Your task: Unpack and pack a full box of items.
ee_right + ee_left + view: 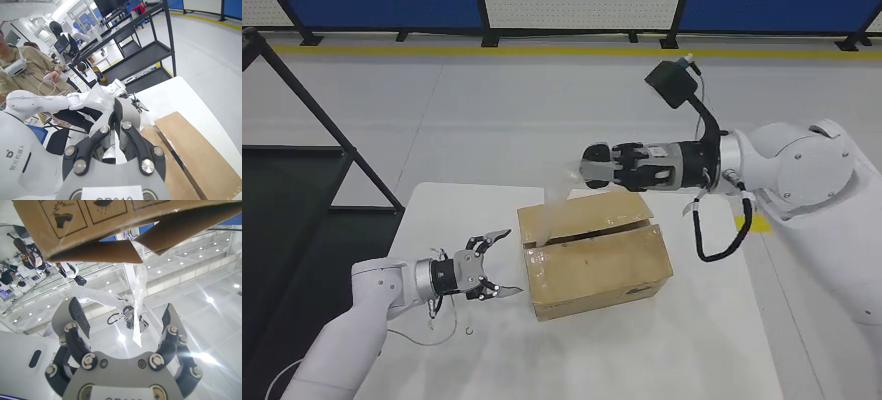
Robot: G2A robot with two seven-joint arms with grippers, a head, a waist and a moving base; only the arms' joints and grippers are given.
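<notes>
A brown cardboard box [597, 255] stands on the white table [692, 350]; its top flaps lie nearly flat with a gap along the seam. A strip of clear tape [557, 195] rises from the box's far-left top corner to my right gripper [587, 168], which is shut on it above and behind the box. The right wrist view has that gripper [114, 108] pinching the tape [98, 96] beside the box [189, 136]. My left gripper [500, 265] hangs open just left of the box, nothing between its fingers. From the left wrist, the gripper [122, 306] faces the box [75, 222] and the hanging tape [140, 291].
A black metal rack [292, 180] stands off the table's left side. The table's front and right parts are bare. Grey floor with a yellow line [542, 50] lies beyond the table.
</notes>
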